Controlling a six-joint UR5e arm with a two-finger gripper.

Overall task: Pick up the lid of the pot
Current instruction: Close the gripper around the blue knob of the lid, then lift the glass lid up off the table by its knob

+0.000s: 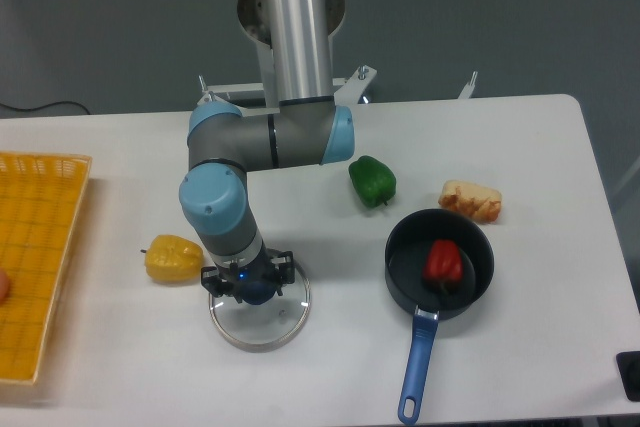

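1. Evidently, the jaws stand partly apart astride the dark knob (258,294) of the clear pot lid (260,329); whether they grip it cannot be told.
2. Pot lid: beneath the jaws, above or on the tabletop (340,377).
3. Near the lid: yellow vegetable (172,259).
4. Farther from it: pan (401,265) containing red pepper (443,263).

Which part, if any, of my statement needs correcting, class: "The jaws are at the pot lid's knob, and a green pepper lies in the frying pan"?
The pepper's colour is wrong: the camera view shows a red pepper in the frying pan. The jaws are indeed at the knob of the pot lid.
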